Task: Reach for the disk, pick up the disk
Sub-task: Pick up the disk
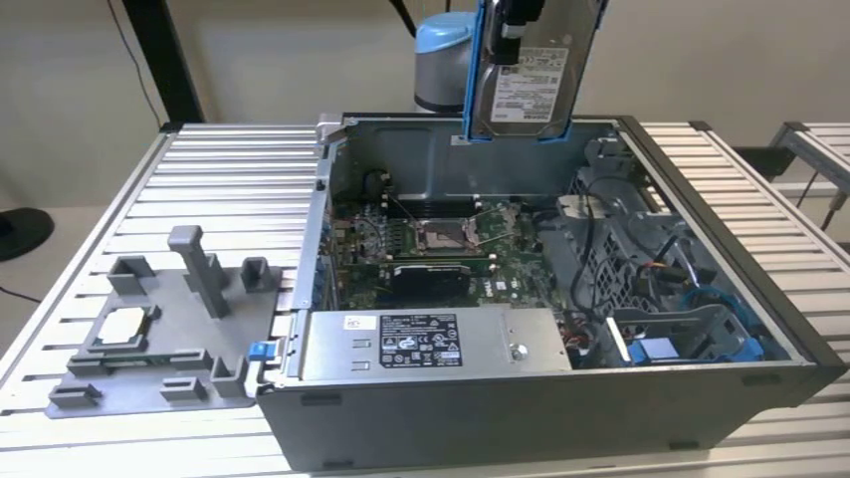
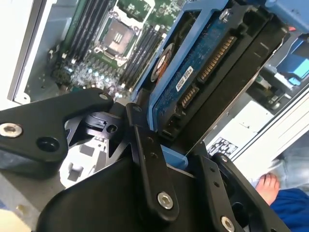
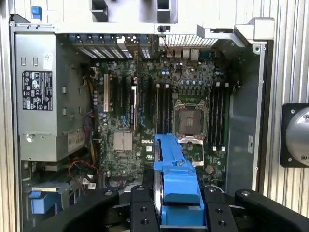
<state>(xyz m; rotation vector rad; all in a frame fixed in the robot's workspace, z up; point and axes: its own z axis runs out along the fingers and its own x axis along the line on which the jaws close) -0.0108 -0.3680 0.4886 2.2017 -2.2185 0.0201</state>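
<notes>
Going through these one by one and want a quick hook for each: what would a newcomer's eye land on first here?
The disk, framed in blue rails, hangs upright in the air above the far wall of the open computer case, held in the gripper, whose black fingers clamp it from both sides. Below it, the exposed motherboard with its bare processor socket lies open in the case.

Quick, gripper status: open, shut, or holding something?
Gripper: shut on the flat silver-grey metal disk with blue plastic rails, lifted above the open computer case.
</notes>
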